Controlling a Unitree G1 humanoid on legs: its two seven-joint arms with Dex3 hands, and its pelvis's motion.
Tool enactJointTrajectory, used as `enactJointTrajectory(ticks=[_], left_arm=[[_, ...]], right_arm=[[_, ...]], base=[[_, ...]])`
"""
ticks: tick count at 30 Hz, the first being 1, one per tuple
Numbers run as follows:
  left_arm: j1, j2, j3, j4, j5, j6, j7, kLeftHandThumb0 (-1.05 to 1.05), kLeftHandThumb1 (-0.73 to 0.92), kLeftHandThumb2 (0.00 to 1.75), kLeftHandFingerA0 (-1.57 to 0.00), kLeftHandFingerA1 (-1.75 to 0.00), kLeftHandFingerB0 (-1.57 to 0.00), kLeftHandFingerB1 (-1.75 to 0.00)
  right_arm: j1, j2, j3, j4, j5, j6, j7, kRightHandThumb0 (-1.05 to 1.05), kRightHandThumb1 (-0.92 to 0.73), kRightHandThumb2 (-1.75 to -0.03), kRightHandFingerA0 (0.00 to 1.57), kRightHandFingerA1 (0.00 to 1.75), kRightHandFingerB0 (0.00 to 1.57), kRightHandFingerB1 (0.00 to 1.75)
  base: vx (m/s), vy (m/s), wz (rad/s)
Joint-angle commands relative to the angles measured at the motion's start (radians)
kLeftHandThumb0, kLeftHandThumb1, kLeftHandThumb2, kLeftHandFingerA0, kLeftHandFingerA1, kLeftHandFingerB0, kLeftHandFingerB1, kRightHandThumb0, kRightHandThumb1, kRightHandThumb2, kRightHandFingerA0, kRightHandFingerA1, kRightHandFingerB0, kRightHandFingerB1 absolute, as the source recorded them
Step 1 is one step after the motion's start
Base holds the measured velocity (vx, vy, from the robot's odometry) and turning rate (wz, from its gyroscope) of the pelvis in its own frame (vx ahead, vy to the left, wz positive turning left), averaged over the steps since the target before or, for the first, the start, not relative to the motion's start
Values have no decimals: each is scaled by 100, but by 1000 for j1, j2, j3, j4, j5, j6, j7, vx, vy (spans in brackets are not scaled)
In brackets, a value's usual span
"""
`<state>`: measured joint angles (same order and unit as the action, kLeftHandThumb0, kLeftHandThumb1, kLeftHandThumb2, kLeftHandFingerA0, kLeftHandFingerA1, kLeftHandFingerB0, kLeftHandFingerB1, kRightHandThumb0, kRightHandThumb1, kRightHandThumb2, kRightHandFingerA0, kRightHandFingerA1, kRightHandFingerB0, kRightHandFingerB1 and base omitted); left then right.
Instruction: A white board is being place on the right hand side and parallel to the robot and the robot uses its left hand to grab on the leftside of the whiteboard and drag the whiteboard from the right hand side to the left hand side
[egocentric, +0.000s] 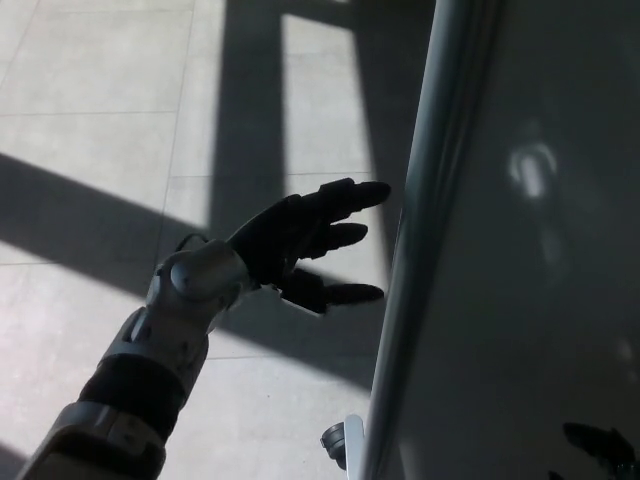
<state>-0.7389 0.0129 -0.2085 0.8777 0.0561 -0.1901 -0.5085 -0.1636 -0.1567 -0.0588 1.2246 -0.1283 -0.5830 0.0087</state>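
Note:
The whiteboard (530, 260) fills the right side of the head view, its grey surface in shade. Its pale metal left frame edge (420, 230) runs steeply from the top down to the bottom middle. My left hand (305, 240) reaches in from the lower left on a grey and black forearm. It is open, fingers spread and pointing right toward the frame edge. The fingertips (375, 190) stop a short gap short of the frame and touch nothing. My right hand shows in part at the bottom right corner.
Pale tiled floor (100, 80) lies to the left, crossed by broad dark shadow bands. A caster wheel (335, 445) of the board's stand sits at the bottom beside the frame. The dark shape low in front of the board (600, 445) is my right hand.

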Motion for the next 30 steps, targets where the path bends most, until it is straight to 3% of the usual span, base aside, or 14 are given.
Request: enactJointTrajectory(ticks=[1, 2, 7, 8, 14, 15, 19, 21, 22, 24, 27, 28, 29, 30], left_arm=[[-25, -11, -18, 2, 25, 27, -12, -65, 41, 79, -6, -15, -5, -21], [-33, -20, -24, 3, 28, 31, -16, -65, 40, 80, -4, -17, -4, -20], [-47, -42, -44, -3, 33, 33, -26, -64, 38, 81, -2, -20, -1, -19], [-50, -47, -47, -3, 34, 31, -27, -64, 37, 80, 0, -19, 0, -19], [-61, -78, -64, -28, 38, 55, -32, -64, 38, 80, 0, -17, 0, -19], [-65, -84, -67, -32, 39, 63, -31, -64, 38, 80, 0, -17, 0, -20], [-76, -106, -70, -23, 37, 59, -29, -63, 37, 80, 0, -21, 0, -18], [-93, -123, -86, -29, 54, 80, -10, -64, 39, 80, -2, -24, -2, -18], [-97, -128, -88, -28, 55, 88, -7, -65, 41, 80, -6, -25, -5, -15], [-106, -139, -93, -23, 59, 99, 3, -66, 42, 79, -7, -26, -7, -15], [-132, -159, -106, 2, 84, 110, 39, -64, 39, 80, -2, -35, -1, -20], [-137, -164, -108, 9, 90, 110, 54, -69, 41, 75, -9, -39, -6, -21], [-139, -168, -110, 12, 96, 109, 71, -35, 20, 84, 0, -47, 0, -50], [-136, -169, -113, 12, 101, 101, 86, -68, 43, 77, -25, -44, -4, -23]], right_arm=[[-1, -4, -10, 1, 16, -2, -4, -105, -67, -69, 38, 128, 0, 69], [-1, -4, -11, 2, 18, -3, -3, -105, -66, -72, 37, 129, 0, 76], [0, -7, 3, 3, -2, -6, -25, -105, -69, -70, 37, 129, 0, 74], [1, -4, -2, 1, 6, -3, -18, -105, -67, -69, 31, 131, 0, 74], [-1, 1, -9, 3, 17, 8, -7, -105, -66, -73, 40, 126, 0, 85], [-1, -3, -1, 2, 6, 6, -16, -105, -69, -70, 32, 132, 0, 80], [-3, -3, 4, 3, 4, 6, -19, -105, -68, -70, 35, 134, 0, 84], [-5, -1, 5, 3, 3, 3, -25, -105, -68, -70, 37, 142, 0, 88], [-5, -1, 5, 3, 4, 4, -24, -105, -67, -69, 45, 137, 0, 91], [-6, 1, 4, 3, 6, 8, -23, -105, -67, -70, 39, 138, 0, 91], [-10, 0, 6, 3, 4, 8, -24, -105, -67, -70, 34, 142, 0, 92], [-9, 1, 7, 2, 4, 7, -26, -105, -65, -74, 34, 140, 0, 97], [-9, 1, 7, 1, 4, 8, -26, -105, -67, -70, 34, 137, 0, 92], [-9, 0, 8, 1, 3, 7, -28, -105, -68, -76, 29, 135, 0, 96]], base=[[0, 0, 0], [0, 0, 0], [0, 0, 0], [0, 0, 0], [0, 0, 0], [0, 0, 0], [0, 0, 0], [0, 0, 0], [0, 0, 0], [0, 0, 0], [0, 0, 0], [0, 0, 0], [0, 0, 0], [0, 0, 0]])
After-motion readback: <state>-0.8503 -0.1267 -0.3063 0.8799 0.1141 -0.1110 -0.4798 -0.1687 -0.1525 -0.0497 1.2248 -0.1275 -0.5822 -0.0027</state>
